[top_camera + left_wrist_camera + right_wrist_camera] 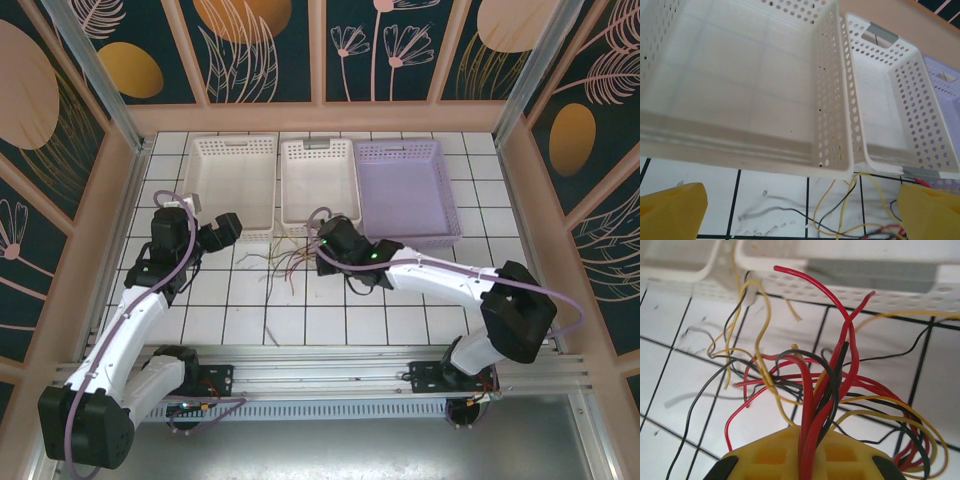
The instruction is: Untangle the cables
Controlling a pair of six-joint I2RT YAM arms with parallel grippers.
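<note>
The cables [285, 262] lie as a tangle of thin red, black and yellow wires on the white tiles, just in front of the two white baskets. My right gripper [322, 243] is at the tangle's right side. In the right wrist view it [812, 450] is shut on a bunch of red and black cables [810, 385] that rise between its yellow fingers, while other strands loop loosely over the tiles. My left gripper [222, 232] stands open to the left of the tangle. Its yellow fingertips [675, 210] are far apart, with a few yellow and black cables [855, 200] lying ahead.
Three baskets stand in a row at the back: a white basket [232, 143], a smaller white basket [316, 146] and a purple basket [398, 150]. The front wall of the left white basket [740, 145] is close ahead of my left gripper. Wooden walls enclose the table.
</note>
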